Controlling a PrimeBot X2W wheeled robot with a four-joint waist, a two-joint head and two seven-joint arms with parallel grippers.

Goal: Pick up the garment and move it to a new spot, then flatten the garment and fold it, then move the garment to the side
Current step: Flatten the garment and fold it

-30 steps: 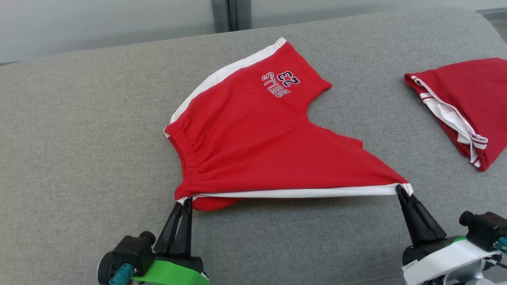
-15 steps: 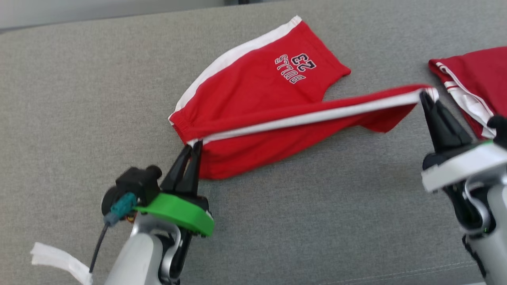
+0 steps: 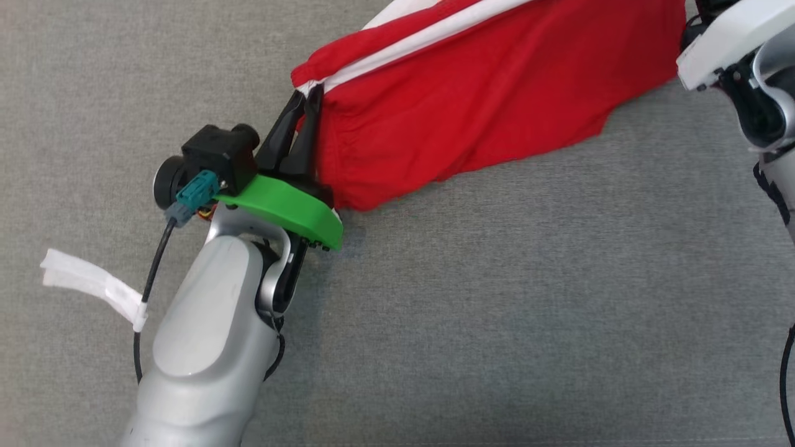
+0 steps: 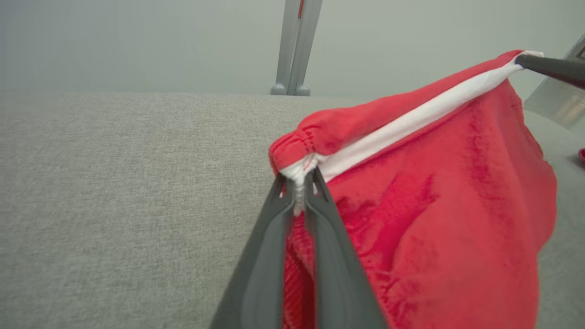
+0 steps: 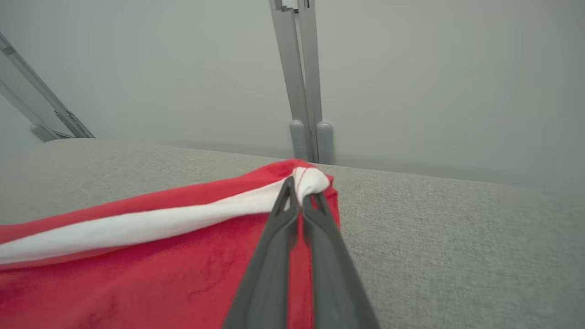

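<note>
You have the grey fabric surface (image 3: pixel 497 310) spread across the whole head view. The red garment (image 3: pixel 484 93) sits from 12 to 2 o'clock in that view. It is stretched between the two arms, and the red cloth drops below the taut edge. Whether its lower hem touches the surface you cannot tell.

Your left forearm (image 3: pixel 205 347) rises from 7 o'clock toward the centre. The pale right wrist (image 3: pixel 726 37) sits in the 2 o'clock corner.

The left claw (image 4: pixel 297 183) is pressed together, pinching the gathered waistband corner of the garment. It stands at about 11 o'clock of centre in the head view. The right claw (image 5: pixel 299 192) is likewise pinched tight on the other corner, where the cloth bunches into a white knob.

A white stripe (image 4: pixel 411 119) runs along the taut edge from one claw to the other. A white strip (image 3: pixel 87 285) hangs off the left arm's cable at 9 o'clock.
</note>
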